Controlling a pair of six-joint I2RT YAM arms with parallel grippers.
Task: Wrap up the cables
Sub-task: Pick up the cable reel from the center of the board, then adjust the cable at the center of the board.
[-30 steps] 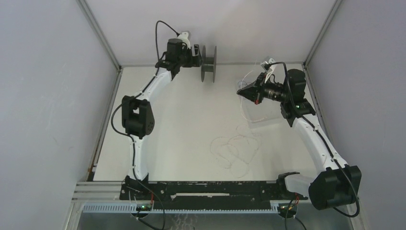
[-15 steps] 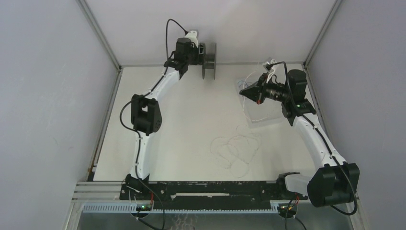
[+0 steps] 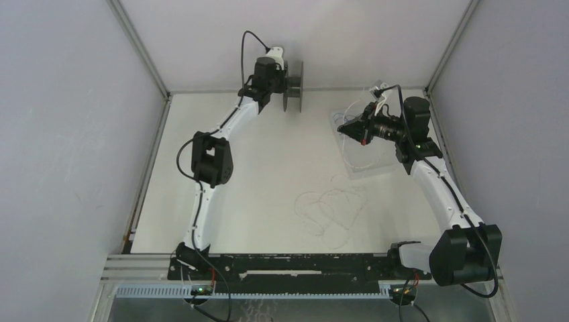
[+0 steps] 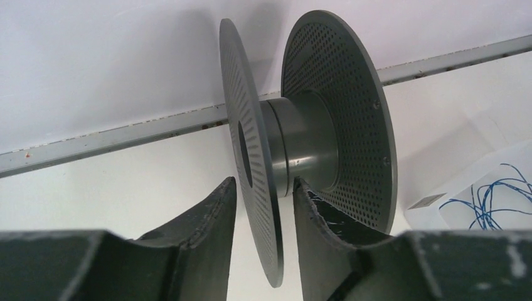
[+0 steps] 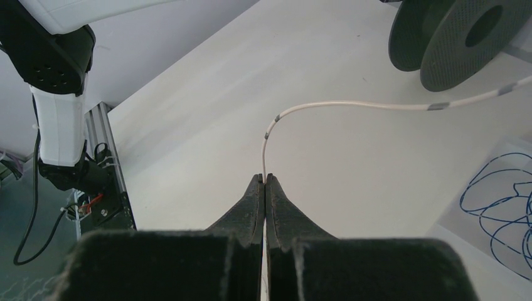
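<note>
Winding set-up: left claw [image 4: 263, 183] apart, astride one flange of the black spool [image 4: 307, 147] at the far wall; right claw [image 5: 265, 180] clamped on an end of the cables [image 5: 351, 105], loops slack on the counter [image 3: 268, 168] near-centre; next, probably bring that end to the hub.

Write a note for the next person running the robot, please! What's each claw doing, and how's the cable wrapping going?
Left gripper: jaws apart, astride the near flange of the black spool at the table's far edge, not clamped yet.
Right gripper: shut on the whitish cable.
The rest of the cable lies in loose loops mid-table.
Done: nothing wound; the spool's hub is bare.
Left: grip the spool, wind on all the cable.
</note>
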